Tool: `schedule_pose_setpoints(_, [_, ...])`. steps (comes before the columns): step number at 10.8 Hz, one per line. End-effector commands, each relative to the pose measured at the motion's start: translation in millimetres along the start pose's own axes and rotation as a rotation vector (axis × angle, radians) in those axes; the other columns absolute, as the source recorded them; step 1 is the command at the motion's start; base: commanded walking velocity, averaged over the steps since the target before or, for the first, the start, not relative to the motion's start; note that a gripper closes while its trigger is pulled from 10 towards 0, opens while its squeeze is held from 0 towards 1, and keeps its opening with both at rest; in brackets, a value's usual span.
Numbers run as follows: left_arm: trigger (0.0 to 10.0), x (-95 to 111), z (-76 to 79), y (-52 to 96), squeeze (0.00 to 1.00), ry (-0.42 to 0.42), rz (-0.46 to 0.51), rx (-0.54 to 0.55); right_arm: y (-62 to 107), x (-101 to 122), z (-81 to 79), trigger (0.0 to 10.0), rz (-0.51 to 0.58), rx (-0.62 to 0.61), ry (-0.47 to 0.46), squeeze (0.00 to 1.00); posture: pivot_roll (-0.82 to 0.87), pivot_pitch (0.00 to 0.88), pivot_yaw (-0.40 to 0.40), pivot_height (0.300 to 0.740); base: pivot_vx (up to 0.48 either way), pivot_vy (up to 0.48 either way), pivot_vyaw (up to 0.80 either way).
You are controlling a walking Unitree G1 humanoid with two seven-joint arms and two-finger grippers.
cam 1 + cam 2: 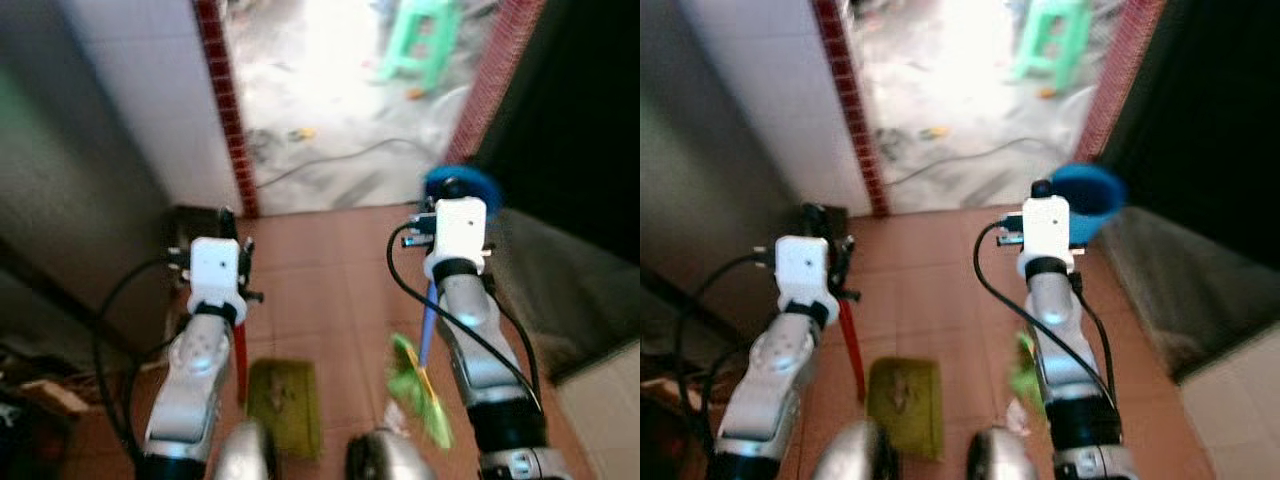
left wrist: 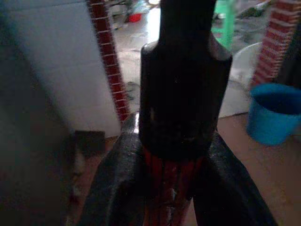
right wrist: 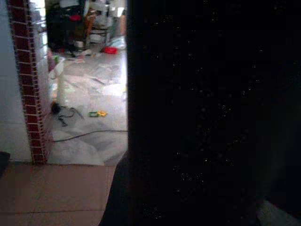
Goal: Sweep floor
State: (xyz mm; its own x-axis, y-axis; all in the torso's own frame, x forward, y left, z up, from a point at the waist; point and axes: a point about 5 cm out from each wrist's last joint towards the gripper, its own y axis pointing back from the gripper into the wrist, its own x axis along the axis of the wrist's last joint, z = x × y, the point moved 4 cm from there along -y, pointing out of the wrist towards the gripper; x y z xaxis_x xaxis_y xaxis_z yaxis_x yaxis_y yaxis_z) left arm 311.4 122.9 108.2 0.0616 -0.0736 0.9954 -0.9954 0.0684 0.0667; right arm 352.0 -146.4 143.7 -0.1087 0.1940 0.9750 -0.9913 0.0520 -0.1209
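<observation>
Both arms raised in front of the robot, tools in hand, facing a doorway.

L gripper [image 2: 164, 188]: black fingers [image 2: 117, 188] closed around a red handle [image 1: 851, 345], seen close in the L wrist view. In the head views that handle runs down and slightly inward from the L gripper to a green dustpan [image 1: 284, 405] sitting on the terracotta tile floor [image 1: 320, 270] just ahead of the robot's body, between the two arms. So L = holding the dustpan by its handle.

R gripper [image 1: 440, 205]: can't tell fingers. R wrist view is mostly blocked by something black right at the lens. A blue shaft [image 1: 427, 325] drops below the R arm to a green broom head [image 1: 418, 390] with some yellow in it; looks like the broom is carried by the R arm, but the grip itself isn't visible.

Key relation: broom head lies just to the robot's right of the dustpan, near but apart, both low and close to the body. Shaft long axis approx vertical, tilted a bit. R arm is the nearer one for sweeping; a stroke toward the robot's left would push debris at the pan (judgement).

Blue bucket [image 1: 1087, 200] past the R gripper by the dark wall. Beyond the brick-edged doorway [image 1: 225, 100]: grey floor, cable, green stool [image 1: 420, 40].

No readable writing or brands; frames blurred.
</observation>
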Motion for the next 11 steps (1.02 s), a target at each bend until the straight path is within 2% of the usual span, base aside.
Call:
schedule_pose_setpoints(1, [10.0,11,-0.9,-0.3,0.0,0.005,0.046,0.002,2.6,-10,2.9,10.0,-0.05,-0.015,0.005,0.0,-0.02,0.1,0.006,0.74,0.0,0.0,0.0])
schedule_pose_setpoints(4, [10.0,13,-2.7,-1.3,0.0,0.021,0.059,0.02,5.5,-15,9.4,10.0,-0.062,-0.039,0.032,0.0,-0.02,0.1,-0.005,0.74,0.0,0.0,0.0])
schedule_pose_setpoints(6, [10.0,12,-6.8,-5.7,0.0,-0.022,0.067,0.059,4.4,-14,9.2,10.0,-0.061,-0.048,0.024,0.0,-0.02,0.098,0.0,0.74,0.0,0.0,0.0])
schedule_pose_setpoints(9, [10.0,6,-1.8,-33.9,0.0,0.011,0.063,0.08,-2.9,-10,7.7,10.0,-0.059,-0.051,-0.007,0.0,-0.05,0.084,0.0,0.74,0.0,0.0,0.0])
schedule_pose_setpoints(11, [10.0,1,13.9,-52.1,0.0,0.047,0.054,0.049,-6.9,-8,11.1,10.0,-0.055,-0.059,-0.012,0.0,-0.07,0.075,-0.001,0.74,0.0,0.0,0.0])
